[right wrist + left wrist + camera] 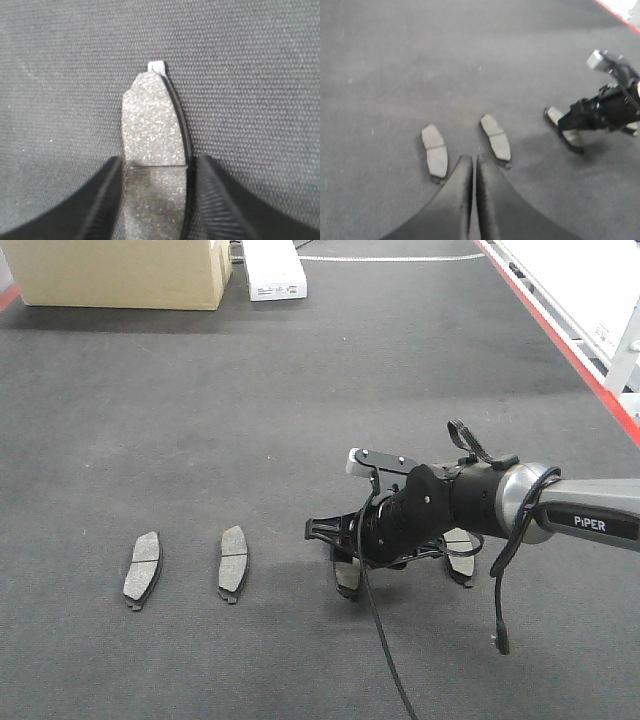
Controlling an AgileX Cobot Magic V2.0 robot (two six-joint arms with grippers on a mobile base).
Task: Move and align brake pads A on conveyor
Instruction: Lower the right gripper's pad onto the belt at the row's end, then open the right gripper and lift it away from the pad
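Right pincer (155, 200): your fingers straddle a brake pad (152, 125), seemingly gripping it.
Left pincer (474, 165): together, above the conveyor (300, 390).
Two pads (142, 567) (233, 560): side by side.

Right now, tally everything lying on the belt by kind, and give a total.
Brake pads: 4, at under the right hand, and partly hidden behind that arm.
Cardboard boxes: 1.
White boxes: 1.
Total: 6.

Cardboard box (125, 272) far left; white carton (274, 268) just beside it.
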